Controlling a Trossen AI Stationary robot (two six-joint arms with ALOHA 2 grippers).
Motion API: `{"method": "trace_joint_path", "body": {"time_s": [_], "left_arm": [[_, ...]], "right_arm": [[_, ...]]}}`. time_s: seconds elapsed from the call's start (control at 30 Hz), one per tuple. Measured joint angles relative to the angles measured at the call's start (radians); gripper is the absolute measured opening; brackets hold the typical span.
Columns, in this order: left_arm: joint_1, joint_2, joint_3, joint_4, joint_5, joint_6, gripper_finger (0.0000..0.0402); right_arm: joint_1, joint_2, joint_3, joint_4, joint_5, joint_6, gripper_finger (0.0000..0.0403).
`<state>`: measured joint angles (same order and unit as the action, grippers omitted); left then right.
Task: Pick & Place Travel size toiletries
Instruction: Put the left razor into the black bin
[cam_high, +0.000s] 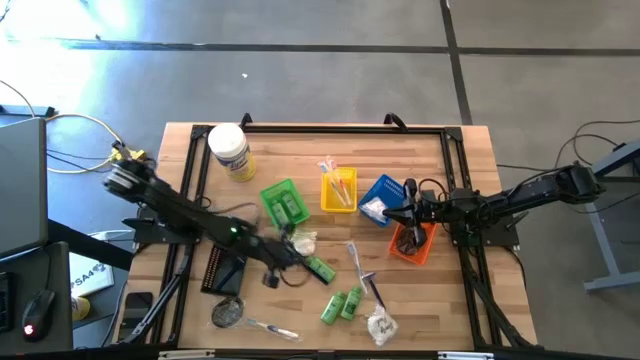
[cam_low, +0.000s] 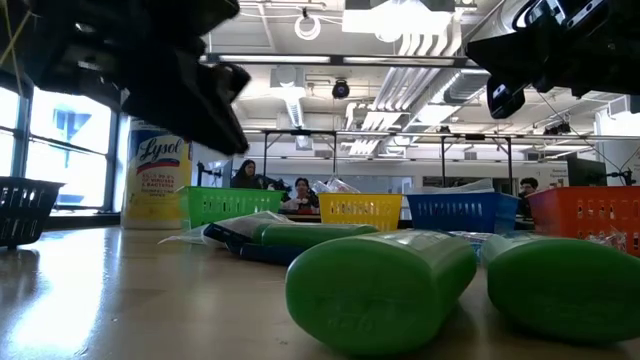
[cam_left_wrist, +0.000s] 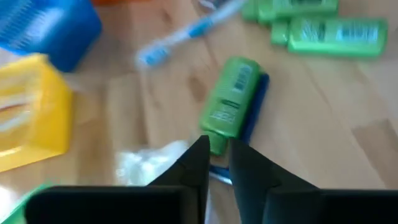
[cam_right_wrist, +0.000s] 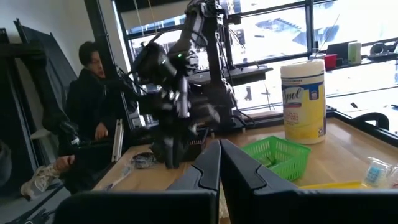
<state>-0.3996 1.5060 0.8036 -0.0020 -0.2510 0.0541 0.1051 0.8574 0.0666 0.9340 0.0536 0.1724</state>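
Wooden tabletop carried coloured trays and scattered toiletries. Left gripper (cam_left_wrist: 217, 163) hovered, fingers slightly parted and empty, just short of a green tube (cam_left_wrist: 229, 103) lying on a blue-handled item. Right gripper (cam_right_wrist: 219, 163), closed, waited above the blue tray. Judgement: approach step; next, descend and clamp the tube.

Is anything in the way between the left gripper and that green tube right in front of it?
Nothing visible. The left gripper is directly at the green tube, which lies on a blue item; no object lies between them.
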Motion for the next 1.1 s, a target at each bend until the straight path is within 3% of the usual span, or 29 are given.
{"method": "trace_joint_path", "body": {"time_s": [0.17,0.5,1.1], "left_arm": [[-0.018,0.172,0.153,-0.118,0.08,0.064,0.0077],[-0.045,0.356,0.366,-0.252,0.091,0.092,0.0079],[-0.003,0.409,0.395,-0.277,0.073,0.095,0.0079]], "right_arm": [[0.0,0.0,0.0,-0.002,-0.001,0.015,0.0002],[0.0,0.0,0.0,-0.002,-0.004,0.019,0.0002],[0.0,0.0,0.0,-0.002,-0.005,0.041,0.0002]]}}
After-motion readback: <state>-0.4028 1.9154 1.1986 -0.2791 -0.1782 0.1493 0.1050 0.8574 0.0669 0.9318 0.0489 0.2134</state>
